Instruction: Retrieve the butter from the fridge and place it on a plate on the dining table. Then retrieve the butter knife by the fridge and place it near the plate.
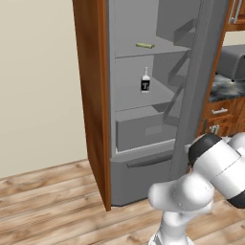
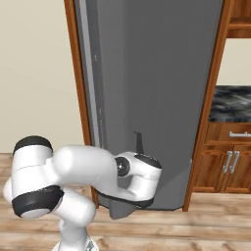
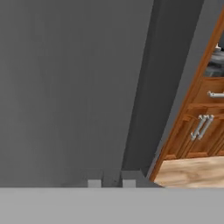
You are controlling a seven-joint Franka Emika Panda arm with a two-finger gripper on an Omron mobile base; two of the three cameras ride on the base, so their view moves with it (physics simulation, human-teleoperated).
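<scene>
The pincer [image 3: 111, 183] is open and empty, pressed close to the fridge [image 1: 158, 124] door. The butter [image 1: 144, 46] lies well above it on a shelf; reaching up could catch the open door.

1. The fridge [image 1: 143, 119] stands open against the back wall, its door [image 1: 191, 81] swung out to the right.
2. The butter [image 1: 144, 46] lies on an upper shelf inside.
3. A small bottle [image 1: 145, 81] stands upright on the shelf below the butter.
4. A drawer [image 1: 143, 134] sits under the bottle's shelf.
5. Cabinets [image 2: 230, 166] stand right of the fridge.
</scene>
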